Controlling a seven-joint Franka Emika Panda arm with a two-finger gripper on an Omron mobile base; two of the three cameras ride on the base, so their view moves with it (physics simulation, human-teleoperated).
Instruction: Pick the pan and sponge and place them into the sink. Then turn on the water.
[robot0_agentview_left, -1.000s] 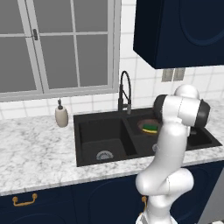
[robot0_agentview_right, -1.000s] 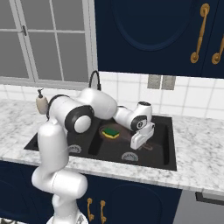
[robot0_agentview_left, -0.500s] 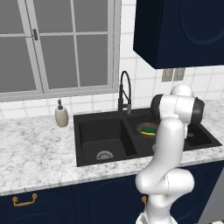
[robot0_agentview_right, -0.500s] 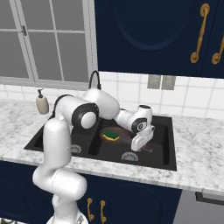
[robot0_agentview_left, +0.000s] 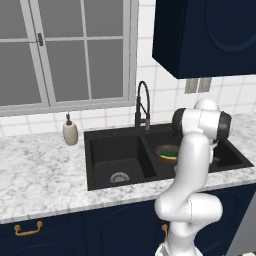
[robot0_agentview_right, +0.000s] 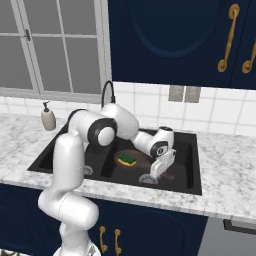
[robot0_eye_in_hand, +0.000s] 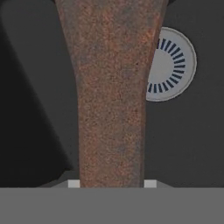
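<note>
Standing at the marble table (robot0_agentview_left: 40, 175), starting from the left: there's a small soap bottle (robot0_agentview_left: 70, 132) near the back edge, just off the sink's left rim. Then the black double sink (robot0_agentview_left: 115, 140) set into the table, with a tall black coil faucet (robot0_agentview_left: 143, 106) at its back edge, right about where the two basins meet. Left basin has a silver drain (robot0_agentview_left: 119, 177) on its floor.

Right basin is where the action is. The sponge (robot0_agentview_right: 127, 159), green on top and yellow underneath, sits inside the pan, toward the left side of that basin. The pan (robot0_agentview_right: 131, 156) is down in the right basin too, hard to pick out against the black; from the left camera you mostly catch its rim around the sponge (robot0_agentview_left: 169, 154). The robot's white arm reaches down into this basin, and the claw (robot0_agentview_right: 156, 172) is low over the basin floor, close to the right drain (robot0_agentview_right: 147, 178).

From the hand camera, the rusty brown pan handle (robot0_eye_in_hand: 111, 96) runs straight up between the two fingertips (robot0_eye_in_hand: 73, 183), so the claw is pinching the handle. The round silver drain (robot0_eye_in_hand: 173, 63) peeks out just to the right of the handle.

I can't see any water coming out of the faucet.
</note>
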